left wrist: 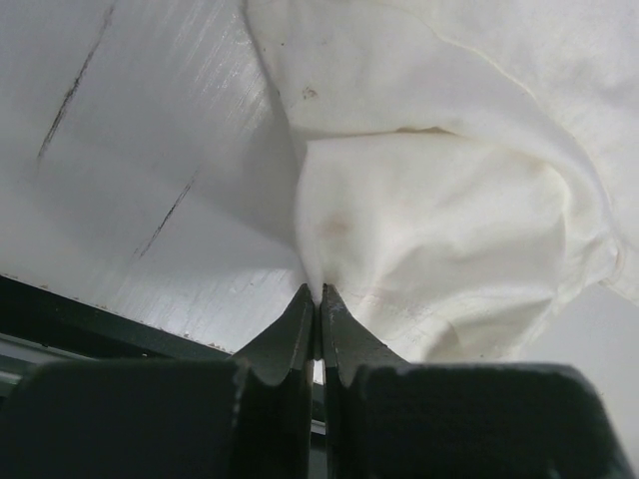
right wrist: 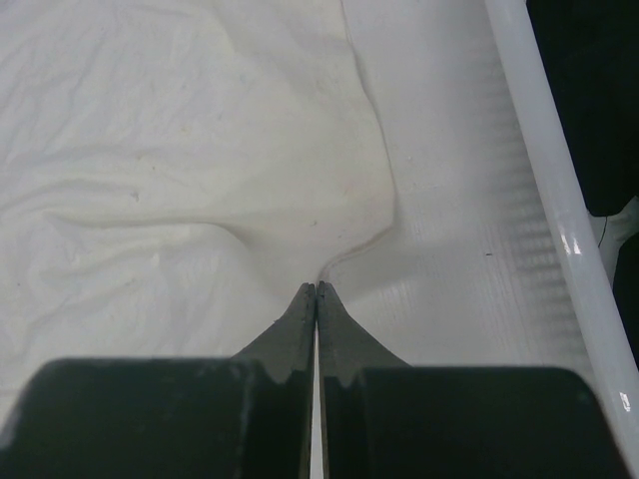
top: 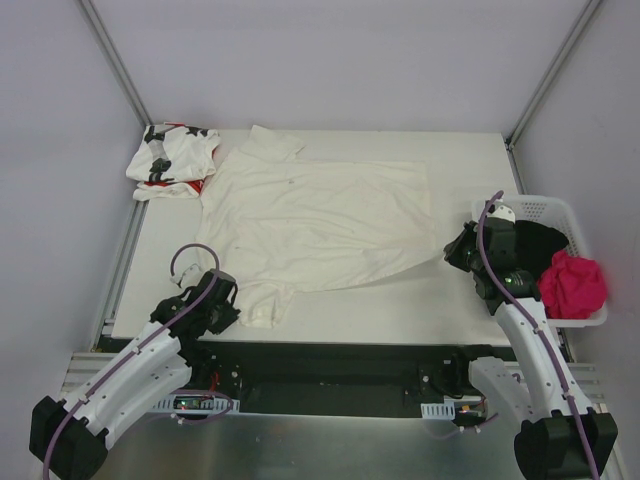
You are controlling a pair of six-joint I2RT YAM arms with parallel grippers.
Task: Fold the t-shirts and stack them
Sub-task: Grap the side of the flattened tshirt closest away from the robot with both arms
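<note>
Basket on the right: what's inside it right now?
Inside the white basket lie a crumpled pink cloth and a black cloth. Anything beneath them is covered, and the right arm hides the basket's left part.

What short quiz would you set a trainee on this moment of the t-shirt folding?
1. True or false: the star-print t-shirt lies stacked on the cream t-shirt.
2. The left end effector is pinching: A) the cream t-shirt, B) the star-print t-shirt, C) nothing.
3. Where does the pink cloth lie?
Key: 1 false, it sits folded at the table's far left corner. 2 A. 3 in the basket.
</note>
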